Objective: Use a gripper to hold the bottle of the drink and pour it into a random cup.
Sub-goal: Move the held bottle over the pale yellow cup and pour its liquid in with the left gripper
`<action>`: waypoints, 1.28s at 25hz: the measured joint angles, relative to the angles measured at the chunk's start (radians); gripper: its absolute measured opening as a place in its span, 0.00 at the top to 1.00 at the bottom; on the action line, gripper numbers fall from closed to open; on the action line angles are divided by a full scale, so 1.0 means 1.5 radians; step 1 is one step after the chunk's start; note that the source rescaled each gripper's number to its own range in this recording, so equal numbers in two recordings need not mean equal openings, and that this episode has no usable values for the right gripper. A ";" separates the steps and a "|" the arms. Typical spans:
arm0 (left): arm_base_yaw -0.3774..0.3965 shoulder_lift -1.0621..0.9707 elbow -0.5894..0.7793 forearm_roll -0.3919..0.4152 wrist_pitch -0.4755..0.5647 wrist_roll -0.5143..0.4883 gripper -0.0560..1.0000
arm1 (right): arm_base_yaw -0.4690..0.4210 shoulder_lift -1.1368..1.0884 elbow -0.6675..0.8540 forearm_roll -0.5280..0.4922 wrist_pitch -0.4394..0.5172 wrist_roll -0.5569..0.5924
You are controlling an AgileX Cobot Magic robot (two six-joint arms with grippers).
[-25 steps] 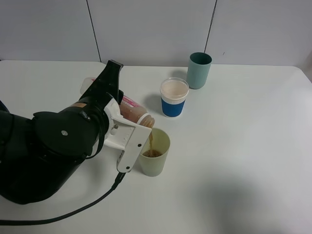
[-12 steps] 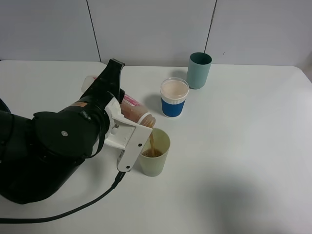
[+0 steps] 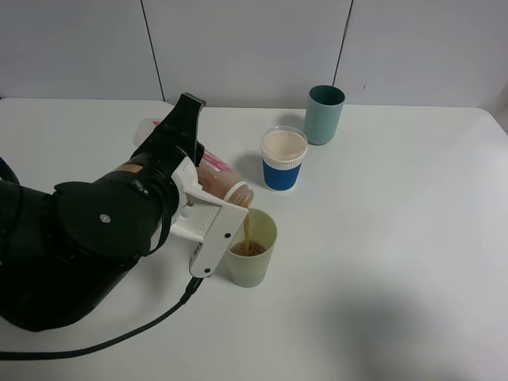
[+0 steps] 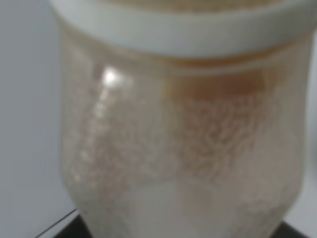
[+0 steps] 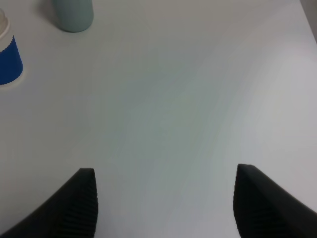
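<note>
My left gripper [image 3: 208,190] is shut on the bottle [image 3: 220,180], which is tipped with its neck down over the pale yellow-green cup [image 3: 252,248]. A thin stream of brown drink [image 3: 247,228] runs from the neck into the cup, where drink pools at the bottom. In the left wrist view the bottle [image 4: 183,144] fills the frame, foamy inside, with a white neck ring. My right gripper [image 5: 166,198] is open and empty above bare table; it does not show in the exterior high view.
A blue-and-white paper cup [image 3: 283,159] with a pale lid stands behind the yellow-green cup. A taller teal cup [image 3: 324,114] stands farther back. Both also show in the right wrist view, the paper cup [image 5: 9,59] and the teal cup [image 5: 73,14]. A black cable [image 3: 119,343] trails from the left arm.
The bottle has tilted a little more and the level of drink in the cup has risen slightly. The arms have hardly moved.
</note>
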 joint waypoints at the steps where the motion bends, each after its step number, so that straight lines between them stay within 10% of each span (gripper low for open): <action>1: 0.000 0.000 0.000 0.002 0.000 0.001 0.94 | 0.000 0.000 0.000 0.000 0.000 0.000; 32: 0.000 0.000 0.000 0.032 -0.012 0.042 0.94 | 0.000 0.000 0.000 0.000 0.000 0.000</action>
